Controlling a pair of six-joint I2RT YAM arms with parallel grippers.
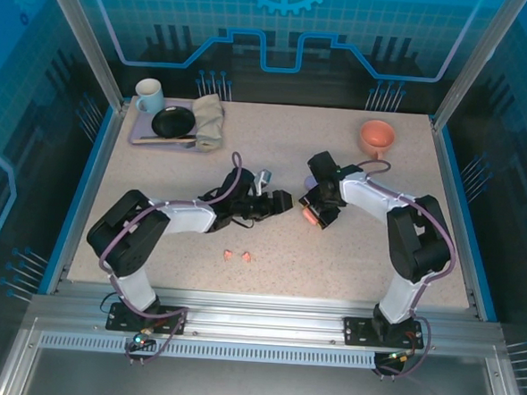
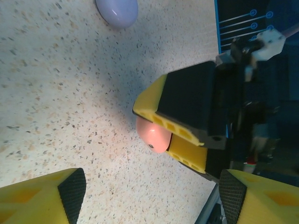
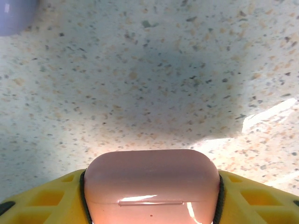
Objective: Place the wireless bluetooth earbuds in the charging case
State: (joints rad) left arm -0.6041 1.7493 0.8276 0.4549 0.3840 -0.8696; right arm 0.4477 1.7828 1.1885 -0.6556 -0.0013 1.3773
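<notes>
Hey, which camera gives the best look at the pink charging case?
Right wrist: the pink case sits close and sharp, clamped between yellow jaws. Left wrist catches one rounded end; the top view, a tiny pink speck.

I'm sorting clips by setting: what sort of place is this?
Probably a robotics lab test cell: a left arm and right arm bolted to an aluminium rail, blue printed panels around a speckled table.

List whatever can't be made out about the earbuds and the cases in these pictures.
- Salmon earbuds: too small in the top view to tell which way they lie.
- Pink case: its lower part is cut off by the bottom edge of the right wrist view, and its sides are covered by the right gripper.
- Lilac case: cut off by the top edge of the left wrist view, so whether its lid is open or shut is unclear.
</notes>
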